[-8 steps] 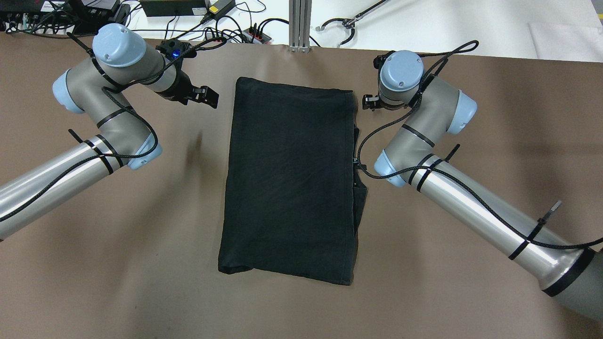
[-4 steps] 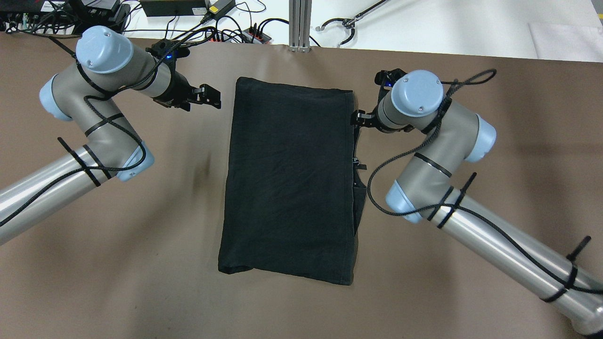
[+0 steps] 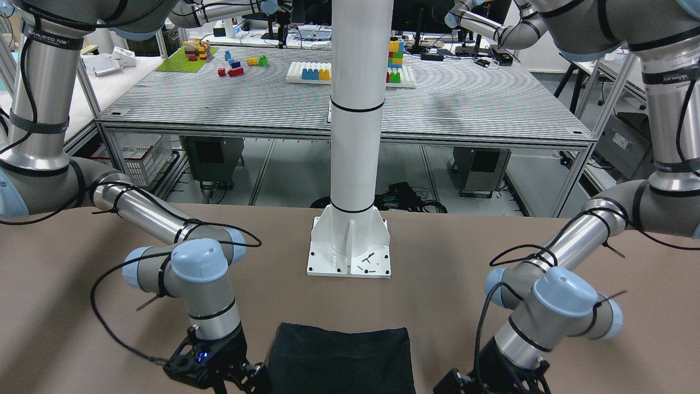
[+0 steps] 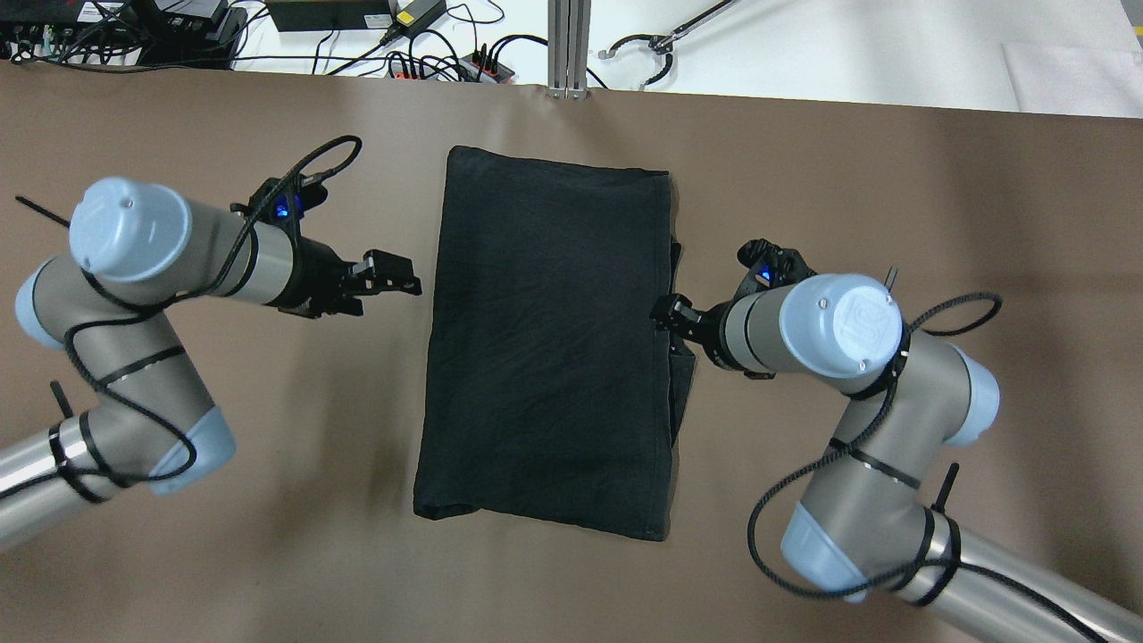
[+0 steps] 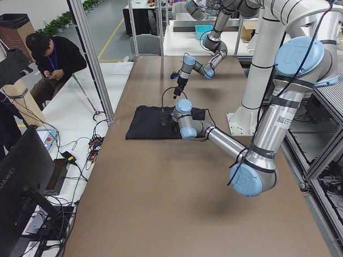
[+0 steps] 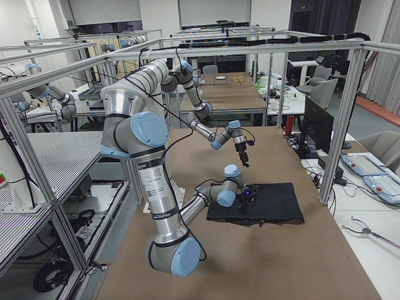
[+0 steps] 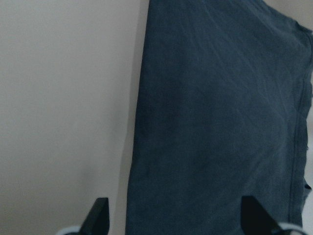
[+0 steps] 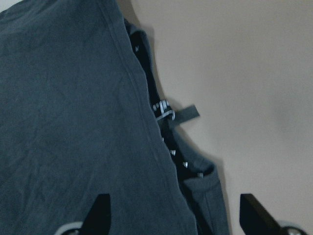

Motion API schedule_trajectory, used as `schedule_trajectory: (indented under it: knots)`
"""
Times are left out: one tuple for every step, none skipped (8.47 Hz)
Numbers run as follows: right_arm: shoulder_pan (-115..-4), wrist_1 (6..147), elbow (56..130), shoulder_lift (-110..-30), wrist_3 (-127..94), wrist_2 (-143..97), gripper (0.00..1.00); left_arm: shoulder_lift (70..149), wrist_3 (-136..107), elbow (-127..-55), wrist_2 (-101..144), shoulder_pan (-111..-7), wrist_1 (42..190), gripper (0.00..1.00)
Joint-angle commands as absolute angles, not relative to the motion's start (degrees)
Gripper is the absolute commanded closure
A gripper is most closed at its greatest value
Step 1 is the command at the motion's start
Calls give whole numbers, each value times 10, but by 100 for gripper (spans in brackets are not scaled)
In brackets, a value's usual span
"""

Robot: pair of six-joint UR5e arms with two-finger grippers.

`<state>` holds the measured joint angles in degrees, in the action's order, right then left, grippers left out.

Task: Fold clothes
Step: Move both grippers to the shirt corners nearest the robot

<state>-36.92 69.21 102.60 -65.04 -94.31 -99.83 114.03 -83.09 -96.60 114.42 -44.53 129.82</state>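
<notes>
flanking the clothes (image 4: pixel 549 339), spread flat mid-frame on the bench (image 4: pixel 268 536) with long axis running top to bottom: right gripper (image 4: pixel 665 313) at its right hem, nearer; left gripper (image 4: pixel 404 275) just beside the left edge; both jaws apart.

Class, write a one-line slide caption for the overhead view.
Left gripper and right gripper, both open, flank a folded black cloth.
</notes>
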Motion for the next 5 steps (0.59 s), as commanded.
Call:
schedule_trajectory:
  knots:
    - [-261, 692, 1106, -691, -1128, -863, 7, 1059, -954, -1086, 1047, -332, 1301, 5]
    - [-242, 689, 1116, -700, -1152, -840, 7, 1038, -992, -1105, 995, -281, 1302, 5]
    - [-231, 689, 1134, -710, -1171, -825, 7, 1021, -1023, -1113, 928, -223, 1305, 5]
    - [-227, 689, 1140, -718, -1172, -815, 7, 1016, -1055, -1109, 872, -178, 1307, 5]
    - [-227, 689, 1138, -719, -1172, -811, 7, 1015, -1088, -1100, 835, -144, 1306, 5]
